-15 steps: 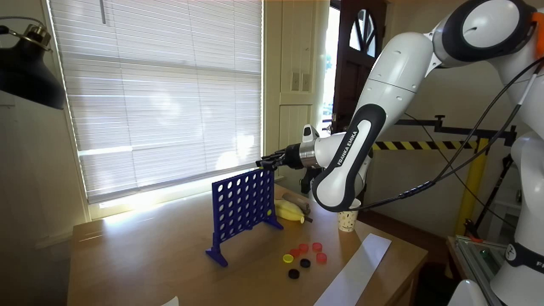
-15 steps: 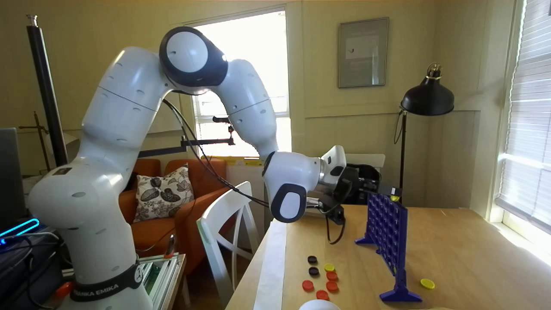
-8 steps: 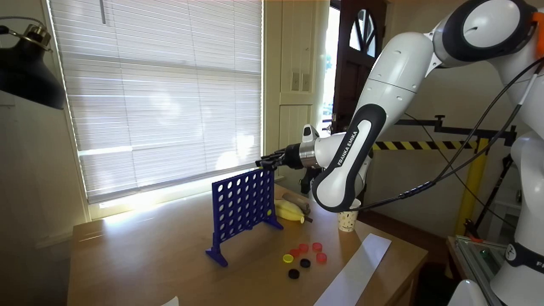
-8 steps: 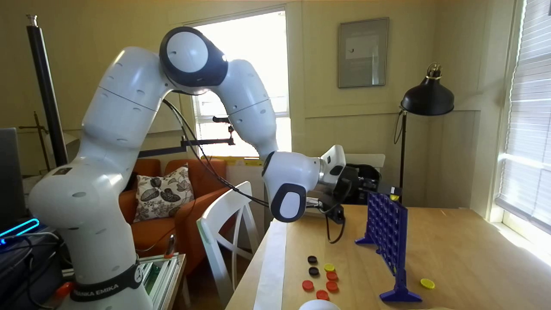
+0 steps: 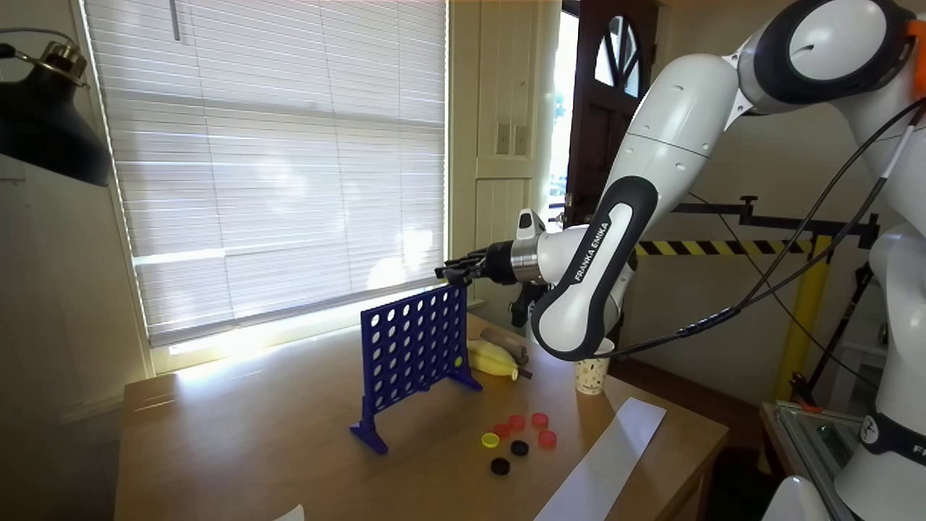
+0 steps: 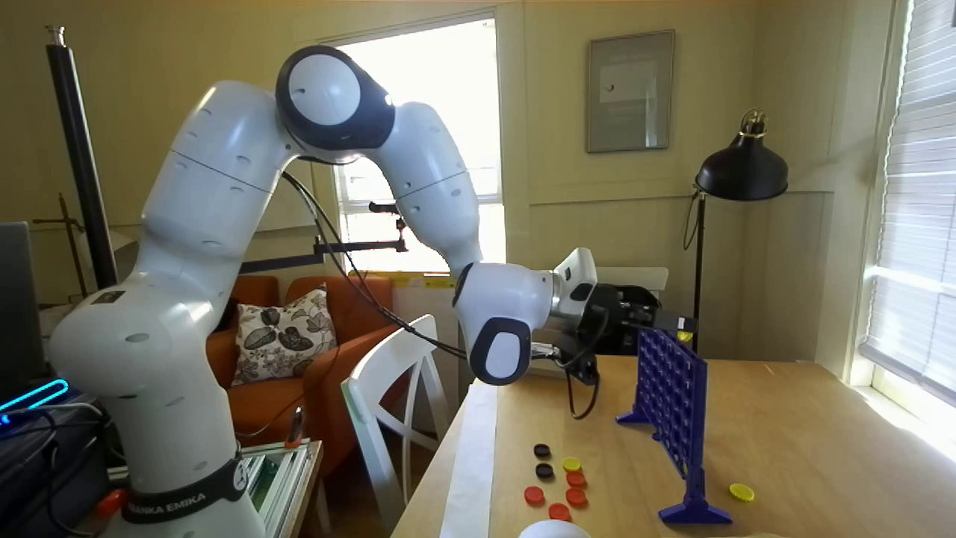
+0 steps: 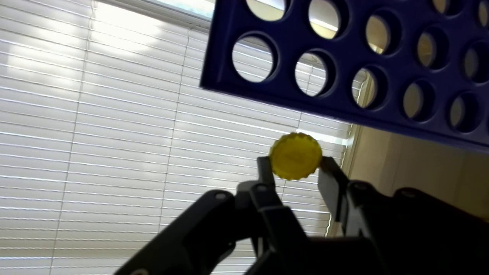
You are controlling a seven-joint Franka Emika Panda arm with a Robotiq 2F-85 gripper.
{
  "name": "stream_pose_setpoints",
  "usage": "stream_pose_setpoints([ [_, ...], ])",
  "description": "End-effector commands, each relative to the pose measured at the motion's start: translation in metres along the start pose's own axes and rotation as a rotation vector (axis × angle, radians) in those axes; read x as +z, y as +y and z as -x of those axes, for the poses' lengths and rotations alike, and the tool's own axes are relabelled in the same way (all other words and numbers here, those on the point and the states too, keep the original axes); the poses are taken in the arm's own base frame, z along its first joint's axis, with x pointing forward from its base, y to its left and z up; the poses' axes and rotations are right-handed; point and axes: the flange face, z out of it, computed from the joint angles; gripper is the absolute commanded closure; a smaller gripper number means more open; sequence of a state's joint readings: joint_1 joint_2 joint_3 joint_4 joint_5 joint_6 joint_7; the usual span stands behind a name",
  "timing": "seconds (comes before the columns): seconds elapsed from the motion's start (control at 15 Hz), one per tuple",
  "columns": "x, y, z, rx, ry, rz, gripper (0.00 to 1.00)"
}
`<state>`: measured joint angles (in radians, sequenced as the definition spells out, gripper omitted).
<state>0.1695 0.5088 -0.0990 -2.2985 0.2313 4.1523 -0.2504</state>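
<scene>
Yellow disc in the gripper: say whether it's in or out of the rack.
Out: the wrist view shows the whole yellow disc in the gripper, blinds visible between it and the blue rack.

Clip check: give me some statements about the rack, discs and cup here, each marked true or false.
1. The end effector grips a yellow disc. True.
2. The blue rack stands upright on the table. True.
3. The gripped disc sits inside the rack. False: it is outside, near the top edge.
4. Every disc on the table is red. False: black discs lie there too.
5. The patterned cup stands upright. True.
</scene>
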Motion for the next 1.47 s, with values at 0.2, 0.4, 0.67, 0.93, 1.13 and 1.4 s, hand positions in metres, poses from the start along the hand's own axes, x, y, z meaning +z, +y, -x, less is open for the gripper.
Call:
stream_pose_setpoints([
  [0.2, -0.002, 0.001, 0.0, -0.007, 0.001, 0.02, 0.9],
  [0.4, -0.002, 0.001, 0.001, -0.006, -0.003, 0.022, 0.9],
  [0.67, 0.0, 0.001, 0.004, -0.004, -0.011, 0.022, 0.9],
  [0.93, 0.002, 0.001, 0.006, -0.005, -0.019, 0.02, 0.9],
  [1.13, 0.003, 0.001, 0.009, -0.004, -0.025, 0.019, 0.9],
  [1.4, 0.005, 0.001, 0.012, -0.004, -0.034, 0.018, 0.9],
])
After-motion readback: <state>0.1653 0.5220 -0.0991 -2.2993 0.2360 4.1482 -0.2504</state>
